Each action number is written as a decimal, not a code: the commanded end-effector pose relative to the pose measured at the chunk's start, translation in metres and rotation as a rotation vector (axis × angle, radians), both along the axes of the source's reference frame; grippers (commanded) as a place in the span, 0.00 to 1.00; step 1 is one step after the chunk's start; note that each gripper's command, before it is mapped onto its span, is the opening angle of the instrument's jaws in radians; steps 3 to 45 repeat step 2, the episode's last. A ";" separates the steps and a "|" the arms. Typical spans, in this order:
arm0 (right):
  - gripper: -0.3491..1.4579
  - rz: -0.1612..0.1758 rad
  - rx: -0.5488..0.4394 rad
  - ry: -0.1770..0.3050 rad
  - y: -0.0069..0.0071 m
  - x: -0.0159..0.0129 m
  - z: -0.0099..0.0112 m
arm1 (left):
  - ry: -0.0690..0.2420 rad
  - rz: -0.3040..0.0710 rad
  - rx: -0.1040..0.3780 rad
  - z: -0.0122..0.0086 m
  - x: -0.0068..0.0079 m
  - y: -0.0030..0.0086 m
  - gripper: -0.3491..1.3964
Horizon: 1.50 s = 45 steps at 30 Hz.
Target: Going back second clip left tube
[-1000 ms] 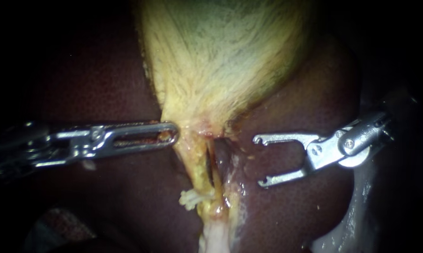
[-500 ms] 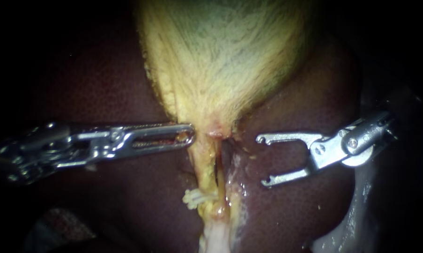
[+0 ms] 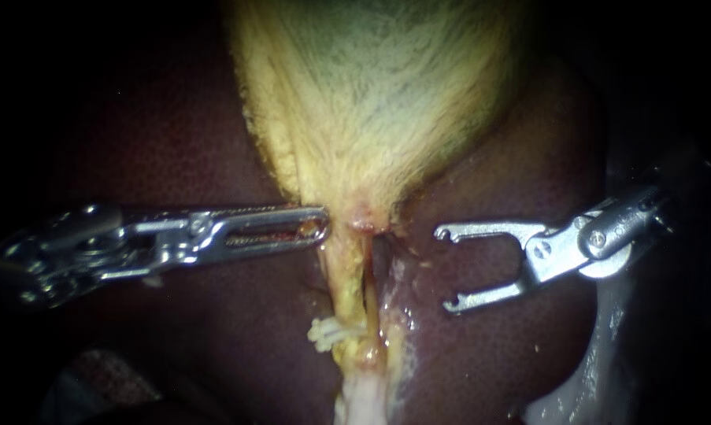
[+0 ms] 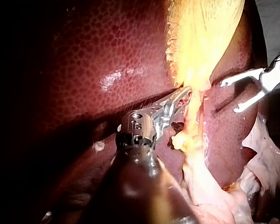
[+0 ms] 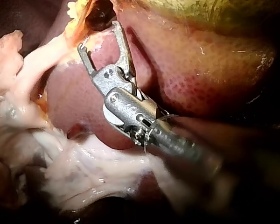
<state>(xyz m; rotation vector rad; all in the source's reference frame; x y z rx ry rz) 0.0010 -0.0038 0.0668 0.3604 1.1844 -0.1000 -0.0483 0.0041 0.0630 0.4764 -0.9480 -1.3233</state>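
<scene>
The yellow gallbladder (image 3: 371, 102) narrows downward into two pale strands with a dark slit between them. The left tube (image 3: 339, 275) is the left strand. My left instrument (image 3: 320, 227) comes in level from the left, its slotted jaws shut on the edge of the gallbladder's neck; the left wrist view shows its tip (image 4: 184, 95) against that yellow tissue. To the right of the tubes my right instrument (image 3: 443, 269) hangs apart from them, jaws open and nothing between them. It also shows in the wrist views (image 4: 229, 97) (image 5: 99, 35). I cannot make out a clip on the tube.
Dark red liver (image 3: 174, 142) lies on both sides of the gallbladder. A frayed white tuft (image 3: 324, 332) sticks out left of the tubes lower down. Pale loose tissue (image 3: 363, 397) runs on below, and more (image 5: 84, 172) lies under the right instrument's shaft.
My left instrument has moved right, and the gallbladder's neck and left tube went with it, so the tube now stands more upright. The right instrument has drifted slightly right, jaws still open.
</scene>
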 end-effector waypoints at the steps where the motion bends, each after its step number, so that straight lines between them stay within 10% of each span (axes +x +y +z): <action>1: 0.52 0.000 0.000 0.000 0.0000 0.0000 0.0000 | 0.000 0.000 0.000 0.0000 0.0000 0.0000 0.00; 45: 0.52 0.000 0.000 0.000 0.0000 0.0000 0.0000 | 0.000 0.000 0.000 0.0000 0.0000 0.0000 0.00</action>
